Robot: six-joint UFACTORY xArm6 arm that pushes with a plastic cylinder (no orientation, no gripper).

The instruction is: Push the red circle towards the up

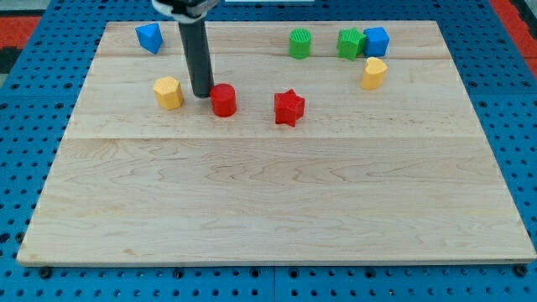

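Rod and blocks share a pale wooden board (277, 210) set on a blue pegboard surface (17, 151). Coming down from the view's top, the dark rod ends with my tip (202, 94) on the board, just to the view's left of the red circle (223, 100) and apparently touching its upper-left edge; whether there is real contact cannot be told for certain. No pincer is fitted to this arm, only the straight rod, so nothing opens, closes or clamps.

The red circle stands in the board's upper half, left of centre, between a yellow block (168, 91) of roughly hexagonal shape on the view's left and a red star (289, 107) on the view's right. My tip sits between the yellow block and the red circle, clear of the yellow one.

Near the top-left corner lies a blue block (148, 37) with an angular outline. Along the top edge toward the view's right stand a green cylinder (299, 43), a green block (350, 43) of irregular shape, and a blue cube (377, 40) touching that green block. Just below the blue cube rests a second yellow block (374, 73).
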